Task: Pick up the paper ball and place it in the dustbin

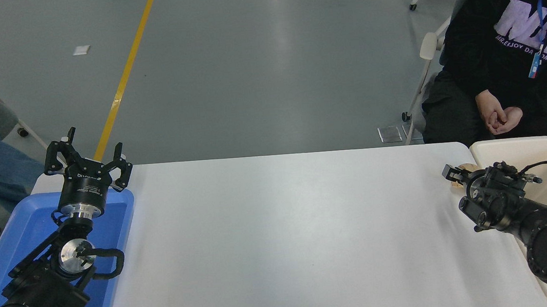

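Tan paper ball (465,169) peeks out just beside the dustbin (522,146) rim, tucked against our right gripper (453,174) — can't tell if it's clamped on it. Our left gripper (87,161) hangs spread wide, well apart from the dustbin, over a blue tray (11,237).

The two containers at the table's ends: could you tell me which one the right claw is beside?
The cream-beige dustbin at the right end; the right claw is at its rim. The blue tray lies far left.
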Robot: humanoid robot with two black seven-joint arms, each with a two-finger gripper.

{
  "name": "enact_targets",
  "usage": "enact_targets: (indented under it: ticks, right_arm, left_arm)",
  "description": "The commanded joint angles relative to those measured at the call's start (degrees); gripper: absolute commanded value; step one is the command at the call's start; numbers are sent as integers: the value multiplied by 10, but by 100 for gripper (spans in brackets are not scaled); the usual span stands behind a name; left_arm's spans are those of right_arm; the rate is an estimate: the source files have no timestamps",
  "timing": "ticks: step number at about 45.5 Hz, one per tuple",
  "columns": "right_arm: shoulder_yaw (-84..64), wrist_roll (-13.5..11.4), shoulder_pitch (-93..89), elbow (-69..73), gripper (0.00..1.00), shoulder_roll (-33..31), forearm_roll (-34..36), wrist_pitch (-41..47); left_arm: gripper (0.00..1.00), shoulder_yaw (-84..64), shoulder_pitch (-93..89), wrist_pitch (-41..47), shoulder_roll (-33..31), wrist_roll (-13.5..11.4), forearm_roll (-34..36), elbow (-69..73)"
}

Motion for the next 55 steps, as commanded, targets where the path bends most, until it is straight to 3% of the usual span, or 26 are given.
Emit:
enact_targets:
  ticks: [1,10,16,23,54,55]
  right_arm:
    - [54,4,-8,-2,71,1,0,-15]
    - [68,5,-9,1,42,2,1,-15]
    - [72,6,-9,6,28,2,1,-15]
    - [83,6,-12,7,1,2,1,-13]
    - [127,5,3,39,0,-2,1,-13]
    - [127,6,9,47,10,-3,1,-14]
  left_arm:
    - [99,0,0,0,0,0,0,-1]
    - [99,0,0,0,0,0,0,0]
    - [99,0,0,0,0,0,0,-1]
    - [99,0,0,0,0,0,0,0]
    - [99,0,0,0,0,0,0,0]
    - [99,0,0,0,0,0,0,0]
